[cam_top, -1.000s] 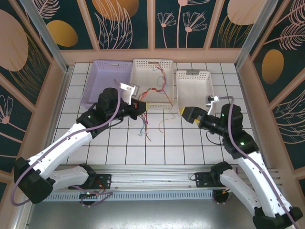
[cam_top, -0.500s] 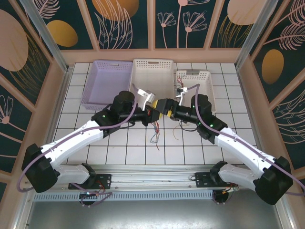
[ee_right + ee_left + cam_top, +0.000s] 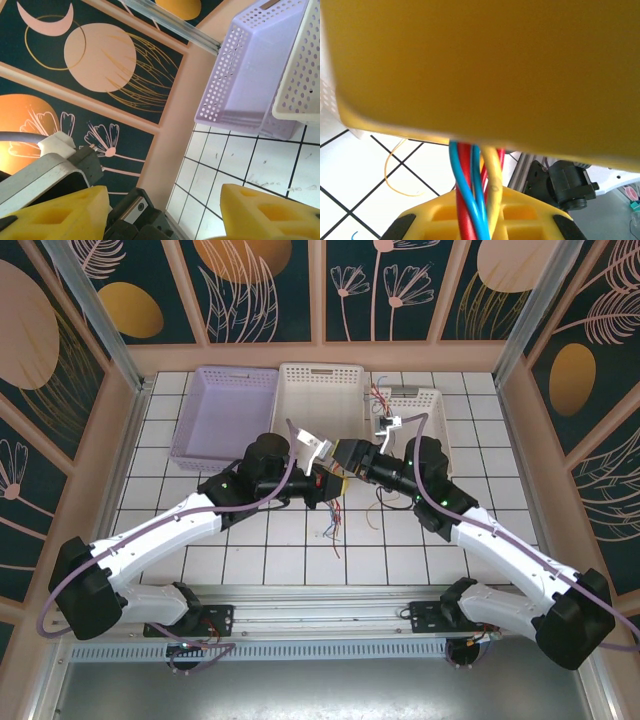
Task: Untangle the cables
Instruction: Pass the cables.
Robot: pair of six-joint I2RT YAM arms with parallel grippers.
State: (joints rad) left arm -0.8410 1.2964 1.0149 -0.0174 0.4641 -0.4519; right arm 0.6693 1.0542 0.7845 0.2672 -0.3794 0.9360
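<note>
The cables point(image 3: 465, 200) are a twisted bunch of thin red, blue and yellow wires. My left gripper point(image 3: 480, 150) is shut on them, pinching them between its two yellow fingers. In the top view the left gripper point(image 3: 325, 483) is above the middle of the table, and the loose cable ends point(image 3: 330, 525) dangle below it over the tiles. My right gripper point(image 3: 345, 455) sits right beside the left one, just behind it. In the right wrist view the right gripper point(image 3: 165, 210) is open, with nothing between its yellow fingertips point(image 3: 55, 210).
A purple basket point(image 3: 225, 380), a white basket point(image 3: 320, 370) and a smaller white basket point(image 3: 437, 415) stand in a row at the back. A single thin orange wire point(image 3: 375, 515) lies on the tiles right of the bunch. Patterned walls enclose the table.
The right arm has swung left from the right side of the table to meet the left gripper. The left gripper has carried the cables rightward out of the white basket's front.
</note>
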